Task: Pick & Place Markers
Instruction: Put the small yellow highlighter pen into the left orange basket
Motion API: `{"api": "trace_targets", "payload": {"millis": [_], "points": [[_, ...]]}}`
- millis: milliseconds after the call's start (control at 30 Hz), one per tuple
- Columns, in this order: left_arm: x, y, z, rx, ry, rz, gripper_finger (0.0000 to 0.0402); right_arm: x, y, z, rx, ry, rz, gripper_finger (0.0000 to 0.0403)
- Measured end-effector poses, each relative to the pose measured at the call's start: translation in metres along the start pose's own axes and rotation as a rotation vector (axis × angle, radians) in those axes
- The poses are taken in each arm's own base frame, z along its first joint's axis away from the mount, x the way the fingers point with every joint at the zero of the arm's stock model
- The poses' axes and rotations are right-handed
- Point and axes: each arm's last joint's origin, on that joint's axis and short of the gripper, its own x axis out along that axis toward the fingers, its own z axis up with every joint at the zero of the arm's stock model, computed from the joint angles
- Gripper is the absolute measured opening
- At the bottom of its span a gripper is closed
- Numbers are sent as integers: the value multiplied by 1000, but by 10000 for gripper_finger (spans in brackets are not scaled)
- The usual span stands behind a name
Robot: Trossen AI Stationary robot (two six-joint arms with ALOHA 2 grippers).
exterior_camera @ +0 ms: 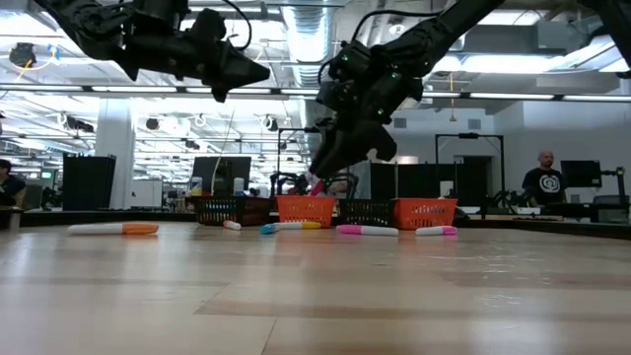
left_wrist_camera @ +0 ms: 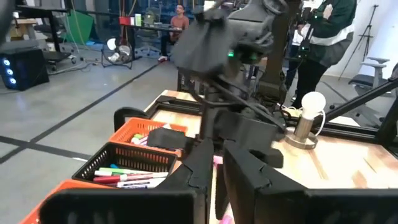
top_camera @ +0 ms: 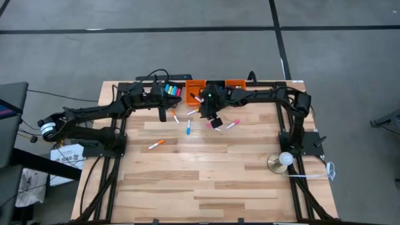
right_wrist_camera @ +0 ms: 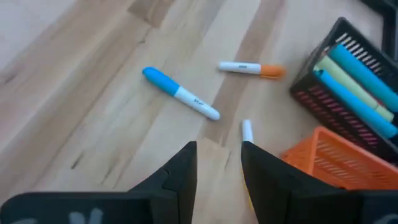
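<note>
Wooden planks make up the table [top_camera: 187, 187], and the sorting on it looks partly done. Towards nine o'clock the left end effector [top_camera: 162, 115] hangs above the boards with its fingers closed; I cannot make out anything between them. Just beyond it, near eleven o'clock on the far edge, a black mesh bin [right_wrist_camera: 311, 99] already holds several bright blue and yellow-green capped markers [right_wrist_camera: 354, 81]. An orange mesh bin [right_wrist_camera: 323, 155] beside it also has markers in it, as the left wrist view shows. Loose pieces still lie on the boards: an orange-capped white marker [top_camera: 156, 144] towards eight o'clock, well apart from the bins, a blue-capped white marker [top_camera: 188, 128] close to the centre, and a second orange-capped marker [right_wrist_camera: 252, 68] just past it. The right end effector [right_wrist_camera: 219, 146] is low over the middle of the table near twelve o'clock, fingers apart, with the white end of another marker [right_wrist_camera: 247, 130] between them; they seem to have just closed on it. Further right, a pink marker [top_camera: 232, 124] waits near one o'clock. I would judge at least half a dozen markers remain to be collected.
</note>
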Motion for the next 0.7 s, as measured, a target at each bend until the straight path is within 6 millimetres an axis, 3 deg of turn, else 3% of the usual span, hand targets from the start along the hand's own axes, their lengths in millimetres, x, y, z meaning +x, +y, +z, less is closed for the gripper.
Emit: {"api": "trace_targets", "payload": {"millis": [333,700], "points": [[0,0,-1,-1,3,0,33,-9,-20,-24,184,131,-155,108],[0,0,0,4,-10,0,33,-7,-29,-35,236,-44,-32,108]]}}
